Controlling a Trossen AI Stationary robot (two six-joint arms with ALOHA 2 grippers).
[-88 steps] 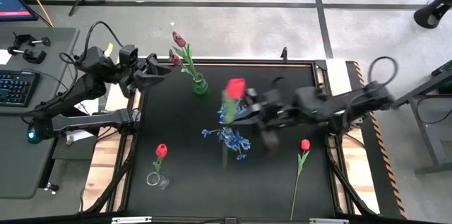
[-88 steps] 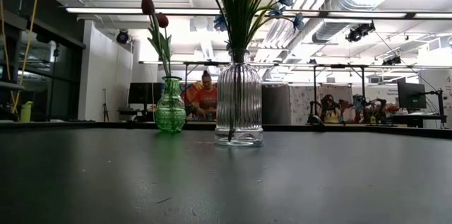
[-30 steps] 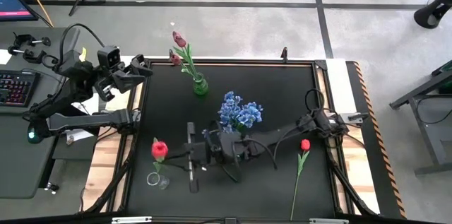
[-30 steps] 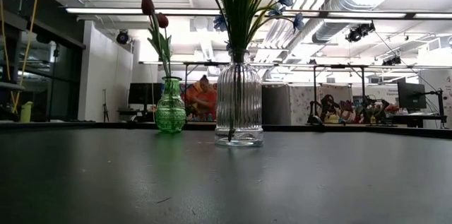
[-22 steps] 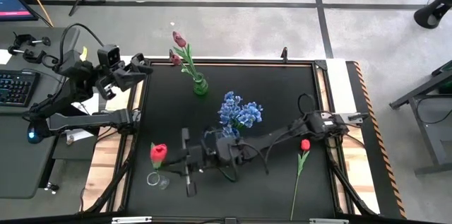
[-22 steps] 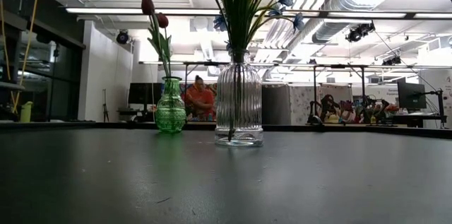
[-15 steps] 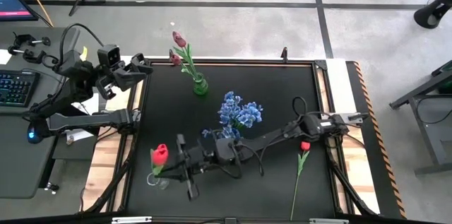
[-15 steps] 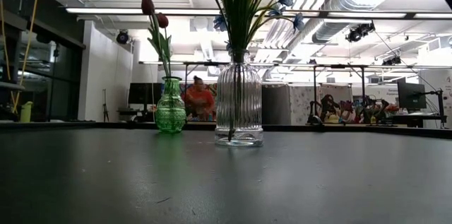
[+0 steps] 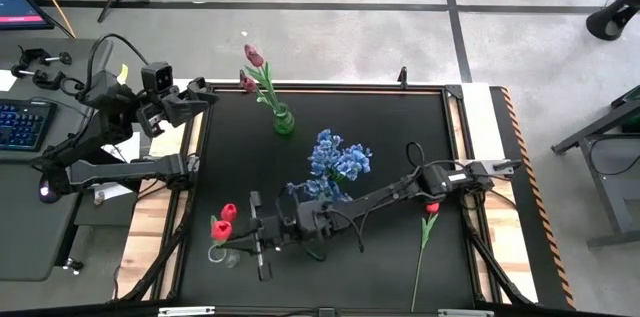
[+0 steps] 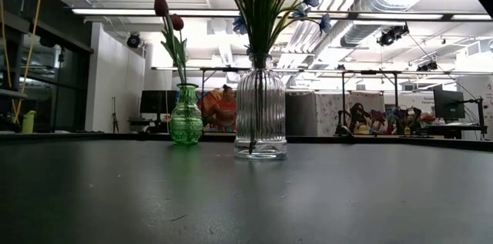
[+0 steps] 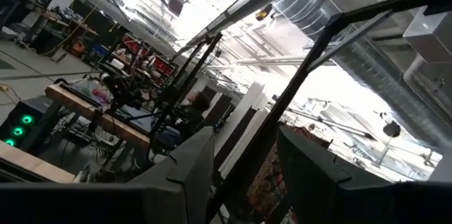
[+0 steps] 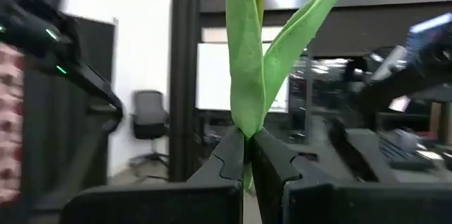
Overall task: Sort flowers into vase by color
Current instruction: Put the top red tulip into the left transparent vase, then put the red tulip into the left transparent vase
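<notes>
In the high view my right gripper [image 9: 240, 234] reaches across the table from its right side and is shut on a red tulip [image 9: 218, 229]. It holds the tulip over a small clear vase [image 9: 224, 256] near the table's left near corner. A second red blossom [image 9: 229, 213] stands in that vase. Whether the held stem's lower end is inside the vase, I cannot tell. Another red tulip [image 9: 430, 207] lies flat on the table at the right. My left gripper [image 9: 203, 93] is open and waits raised over the table's far left corner. My right gripper pinches the tulip's green stem [image 12: 247, 143] between its two fingers [image 12: 227, 155], just below where two leaves [image 12: 240, 68] branch off. The fingers come level from the table's right and lie across the stem. The stem stands upright, its blossom above the fingers.
A ribbed clear vase with blue blossoms [image 9: 338, 157] [image 10: 260, 113] stands mid-table, right behind my right arm. A green vase with dark maroon tulips [image 9: 284, 119] [image 10: 186, 125] stands near the far edge. A person [image 10: 219, 109] shows in the room behind.
My right gripper has carried the red tulip toward the table's left and near edges and lowered it over the small clear vase. The held blossom, which covered the vase's own tulip from above, now shows beside it.
</notes>
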